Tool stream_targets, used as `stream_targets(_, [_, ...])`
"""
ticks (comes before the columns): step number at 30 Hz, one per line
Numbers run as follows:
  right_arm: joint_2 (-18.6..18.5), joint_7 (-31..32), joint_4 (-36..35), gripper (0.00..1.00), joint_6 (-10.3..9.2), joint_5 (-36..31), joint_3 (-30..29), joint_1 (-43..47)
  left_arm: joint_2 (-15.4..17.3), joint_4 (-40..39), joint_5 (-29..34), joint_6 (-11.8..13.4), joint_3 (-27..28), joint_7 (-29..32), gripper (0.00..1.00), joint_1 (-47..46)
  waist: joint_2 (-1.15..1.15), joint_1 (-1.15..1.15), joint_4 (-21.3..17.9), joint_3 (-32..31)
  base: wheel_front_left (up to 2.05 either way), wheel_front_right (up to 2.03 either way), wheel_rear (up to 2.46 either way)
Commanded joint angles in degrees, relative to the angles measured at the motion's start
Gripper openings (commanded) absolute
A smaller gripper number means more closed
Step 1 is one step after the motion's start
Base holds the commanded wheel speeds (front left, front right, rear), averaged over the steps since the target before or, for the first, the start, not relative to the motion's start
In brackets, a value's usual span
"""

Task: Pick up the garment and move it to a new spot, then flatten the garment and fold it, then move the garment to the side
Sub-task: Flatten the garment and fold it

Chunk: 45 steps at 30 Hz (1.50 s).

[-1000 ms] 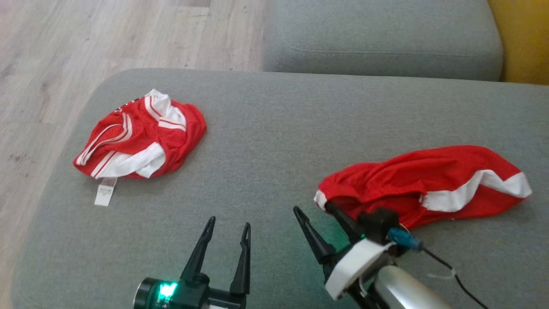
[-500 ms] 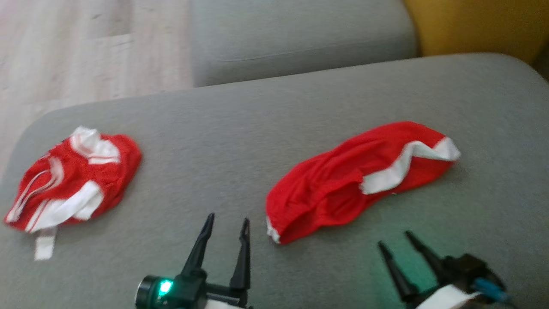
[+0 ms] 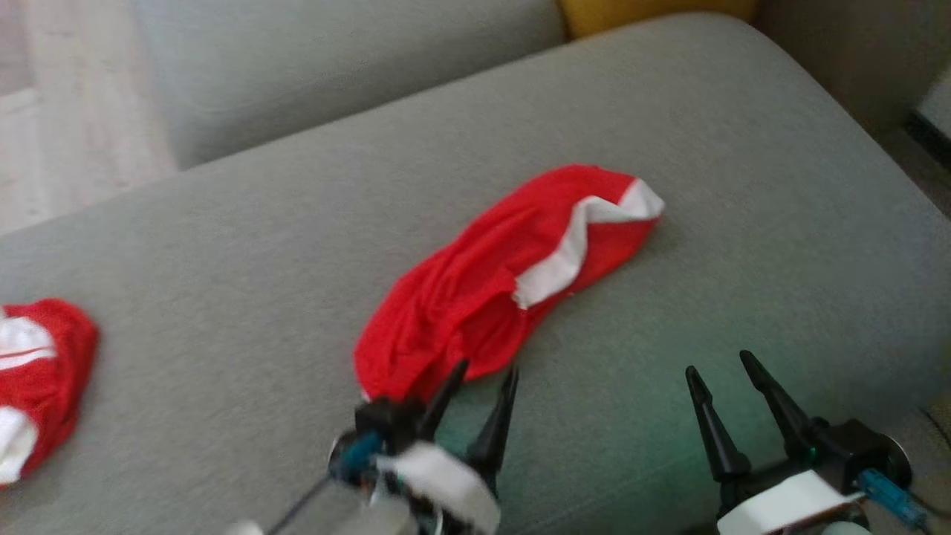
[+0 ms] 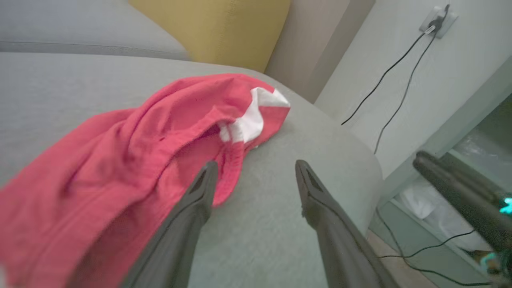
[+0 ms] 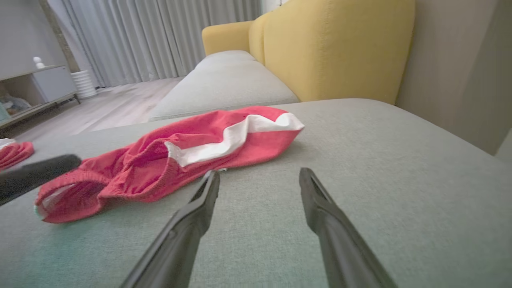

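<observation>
Red cloth with white bands: a second bundle of clothing (image 3: pixel 37 371) sits at the far left edge of the grey sofa seat (image 3: pixel 743 186), well apart from the work. Moving right, the left claw (image 3: pixel 487 369) has its two fingers spread with nothing between them, tips right at the near end of the red garment (image 3: pixel 475 290). From its own wrist camera one finger overlaps the hem, though I cannot tell whether it touches. The garment lies crumpled mid-seat, its long axis running from about 8 o'clock up to 2 o'clock, the white band at the far end. Further right, the right claw (image 3: pixel 719 365) is spread too and empty. The garment is off at its 10 o'clock, with bare seat between them. The left arm is plainly the nearer one, so I'd guess it takes the first pinch on that near end.
</observation>
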Motion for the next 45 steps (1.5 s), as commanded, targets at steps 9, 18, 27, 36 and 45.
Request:
stream_targets(9, [2.05,-0.38,-3.27,1.0,0.39,-1.33,1.61,-3.21,-0.24,6.82,-20.46,2.93,-6.68,1.03,1.0,-17.15,0.0,0.0,-9.32,8.2,0.0,0.0,0.0])
stream_targets(18, [2.53,-0.38,-2.67,1.0,0.39,-1.32,1.64,-3.75,-0.24,13.74,-28.86,3.97,-10.54,-1.98,1.0,-23.75,0.0,0.0,-11.34,9.16,0.0,0.0,0.0])
stream_targets(27, [2.85,-0.38,-2.21,1.0,0.39,-1.47,1.83,-4.37,-0.24,12.3,-26.76,2.01,-10.36,-2.84,0.0,-27.89,0.0,0.0,-10.98,8.42,0.0,0.0,0.0])
stream_targets(36, [2.92,-0.38,-1.52,1.0,0.39,-1.59,1.62,-2.54,-0.24,0.95,-21.48,0.18,-5.07,-2.85,0.0,-32.84,0.0,0.0,-7.43,0.97,0.0,0.0,0.0])
stream_targets(45, [3.31,-0.38,-2.52,1.0,0.39,-1.09,-0.69,1.58,9.59,-13.44,-20.68,5.79,-5.67,-1.24,0.0,-16.76,0.0,0.0,6.11,-3.0,0.0,0.0,0.0])
